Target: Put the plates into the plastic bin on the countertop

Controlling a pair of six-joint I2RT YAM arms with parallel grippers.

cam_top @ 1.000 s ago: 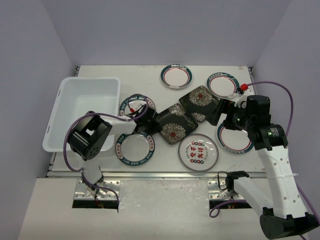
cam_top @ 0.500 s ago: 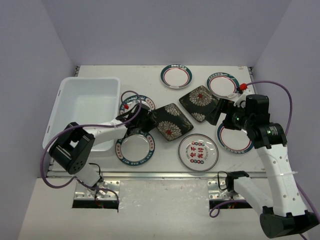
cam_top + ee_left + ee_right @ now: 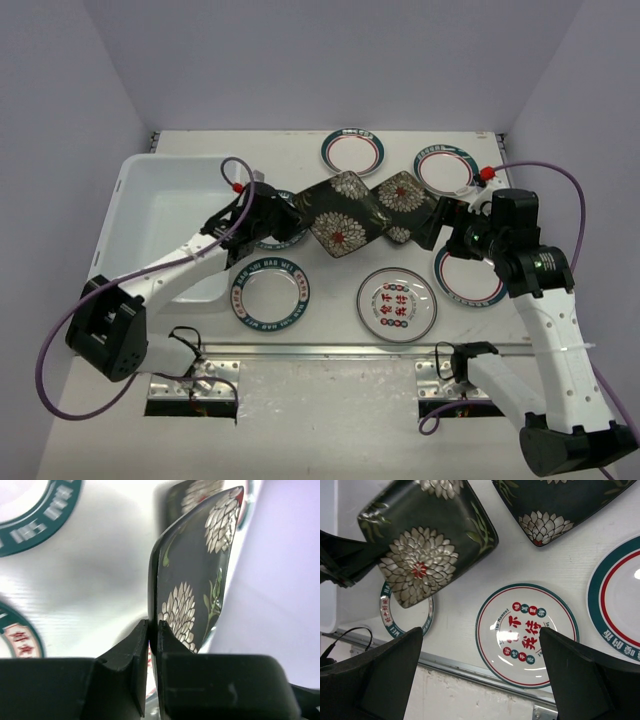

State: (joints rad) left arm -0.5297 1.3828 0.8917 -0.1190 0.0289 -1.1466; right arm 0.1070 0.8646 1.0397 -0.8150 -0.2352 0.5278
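Observation:
My left gripper (image 3: 296, 216) is shut on the edge of a square black plate with white flowers (image 3: 340, 214) and holds it tilted above the countertop (image 3: 270, 145), right of the white plastic bin (image 3: 165, 225). In the left wrist view the fingertips (image 3: 153, 625) pinch the plate's rim (image 3: 192, 580). My right gripper (image 3: 440, 226) is open and empty above a second black plate (image 3: 402, 202). In the right wrist view its open gripper (image 3: 479, 632) hovers over the red-character plate (image 3: 527, 635), with the held plate (image 3: 427, 540) at upper left.
Round plates lie on the countertop: two teal-rimmed (image 3: 352, 152) (image 3: 270, 293), a red-ringed one (image 3: 444, 170), a red-character one (image 3: 397, 304), and one under my right arm (image 3: 468, 280). Another is partly hidden under my left gripper. A metal rail (image 3: 320, 350) runs along the near edge.
My left gripper has lifted the black flowered plate off the countertop and carried it up and back, tilting it. The right arm has not moved.

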